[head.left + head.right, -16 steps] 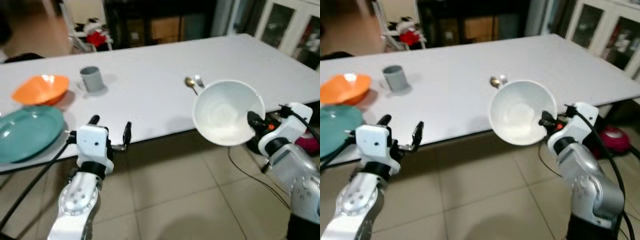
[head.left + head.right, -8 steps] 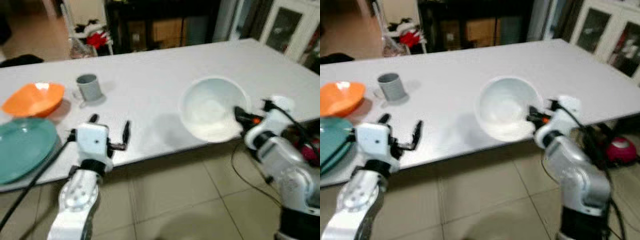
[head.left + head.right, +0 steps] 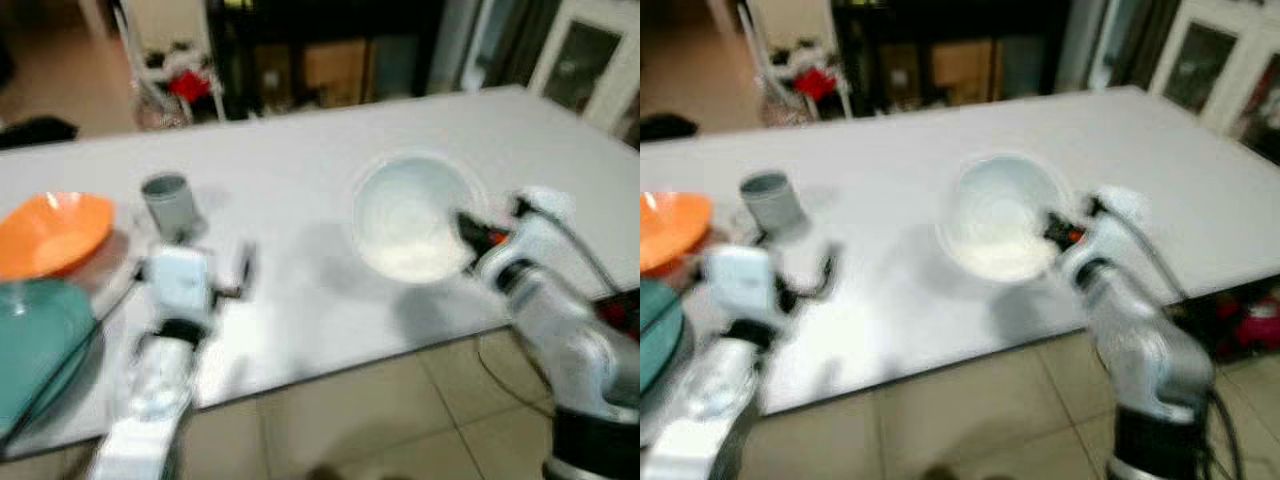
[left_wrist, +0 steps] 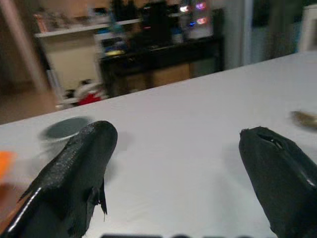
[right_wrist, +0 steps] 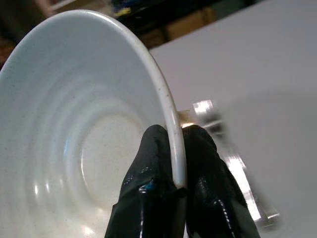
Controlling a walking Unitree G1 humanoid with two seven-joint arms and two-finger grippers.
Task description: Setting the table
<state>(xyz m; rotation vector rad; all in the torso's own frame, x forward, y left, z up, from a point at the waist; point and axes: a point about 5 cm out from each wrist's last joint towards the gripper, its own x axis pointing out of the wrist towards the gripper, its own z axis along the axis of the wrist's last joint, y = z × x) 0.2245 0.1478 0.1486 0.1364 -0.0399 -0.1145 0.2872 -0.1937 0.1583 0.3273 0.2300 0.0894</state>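
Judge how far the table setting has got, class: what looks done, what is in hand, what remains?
Looks done: an orange bowl, a teal plate and a grey cup lie on the white table. In hand: the right gripper pinches the rim of the white bowl above the table. The left gripper is open. Left: setting that bowl down; cutlery is too blurred to judge.

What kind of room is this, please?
Probably a home dining room: a long white table bearing dishes such as an orange bowl, glass-door cabinets, and a tiled floor.
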